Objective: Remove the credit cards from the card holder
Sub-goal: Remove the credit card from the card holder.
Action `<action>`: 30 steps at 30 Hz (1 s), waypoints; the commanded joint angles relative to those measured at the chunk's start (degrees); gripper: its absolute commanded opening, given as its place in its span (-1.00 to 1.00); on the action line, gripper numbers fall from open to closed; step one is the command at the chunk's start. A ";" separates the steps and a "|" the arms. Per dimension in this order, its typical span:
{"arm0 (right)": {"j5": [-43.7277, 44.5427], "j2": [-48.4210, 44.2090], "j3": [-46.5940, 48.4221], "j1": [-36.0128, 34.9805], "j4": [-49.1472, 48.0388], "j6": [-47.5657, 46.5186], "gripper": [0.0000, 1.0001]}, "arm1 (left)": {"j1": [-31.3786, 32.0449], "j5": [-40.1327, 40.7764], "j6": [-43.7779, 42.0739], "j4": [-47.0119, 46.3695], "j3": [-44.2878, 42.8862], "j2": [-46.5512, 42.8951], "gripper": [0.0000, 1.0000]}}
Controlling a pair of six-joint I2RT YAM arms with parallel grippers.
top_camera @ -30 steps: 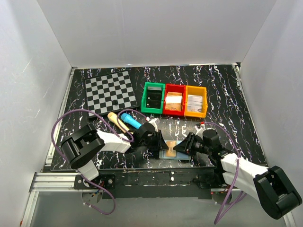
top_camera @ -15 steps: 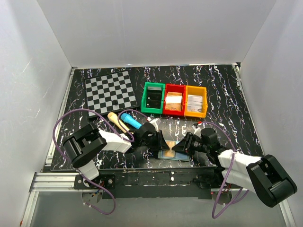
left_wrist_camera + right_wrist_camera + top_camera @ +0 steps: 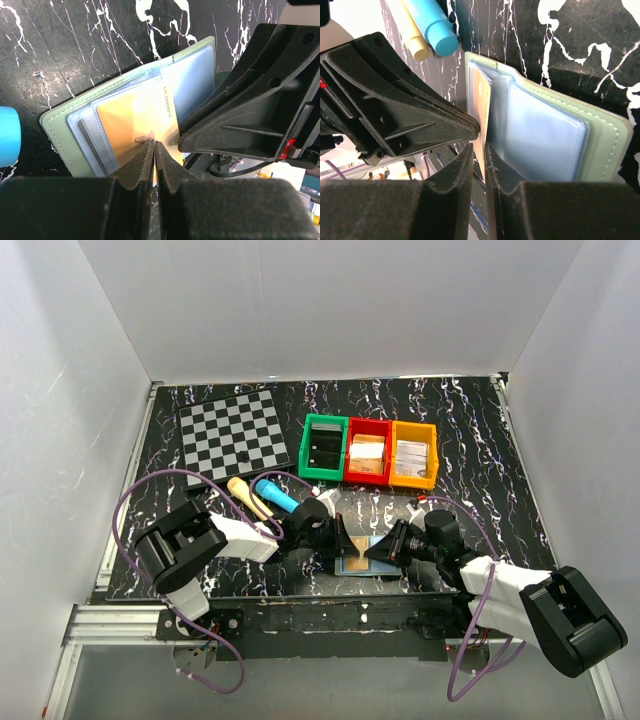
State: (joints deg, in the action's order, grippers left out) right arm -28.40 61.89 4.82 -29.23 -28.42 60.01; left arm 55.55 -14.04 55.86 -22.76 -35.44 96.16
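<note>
1. The holder (image 3: 195,80) is laid open on the tabletop (image 3: 470,440), near its front edge, between the two grippers.
2. An orange card (image 3: 132,117) is seen in the half of the holder nearer to the left gripper (image 3: 154,146), among the clear sleeves. It is judged to be not yet taken out.
3. The left gripper is closed, and its fingertips touch each other at the near edge of the card. Whether this edge is really pinched there cannot be told.
4. The right gripper (image 3: 485,152) is narrow. A thin upright leaf, either card or sleeve, is seen in the slit between its fingers. It cannot be told whether this leaf is held firmly.
5. No card is seen lying free on the tabletop beside the holder. The task is therefore judged to be near its start: the first card is only at the loosening step, and pulling it out, then every other card, is left to do.
6. A grey edge is seen under the orange card in the left wrist view. It may be a second card, but this is not certain, and the number of cards cannot be counted.
7. In the top view the holder is mostly covered by both grippers. What lies in the coloured bins (image 3: 366,478) cannot be made out.
</note>
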 commanded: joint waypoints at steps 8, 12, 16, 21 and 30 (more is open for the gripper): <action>-0.25 -4.93 2.39 -0.12 -0.15 -0.06 -0.60 | -0.35 1.30 -0.49 2.64 1.60 -0.53 -0.90; 0.89 -8.00 2.56 -0.21 3.63 -1.12 -0.60 | -0.44 1.21 -0.31 2.46 1.78 -0.36 -0.90; 1.24 -9.94 2.48 -0.12 5.74 -1.65 -0.59 | -0.44 1.12 -0.22 2.37 1.78 -0.27 -0.90; 1.60 -11.70 2.21 -0.03 7.50 -1.91 -0.57 | -0.62 1.12 0.04 2.46 1.87 -0.01 -0.96; 2.12 -14.69 2.65 -0.03 10.93 -2.61 -0.56 | -0.62 1.21 0.22 2.64 1.69 0.61 -1.00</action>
State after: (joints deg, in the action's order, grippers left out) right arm -25.56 48.93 4.82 -29.26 -16.10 58.06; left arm 55.18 -14.11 56.62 -23.55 -34.92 96.03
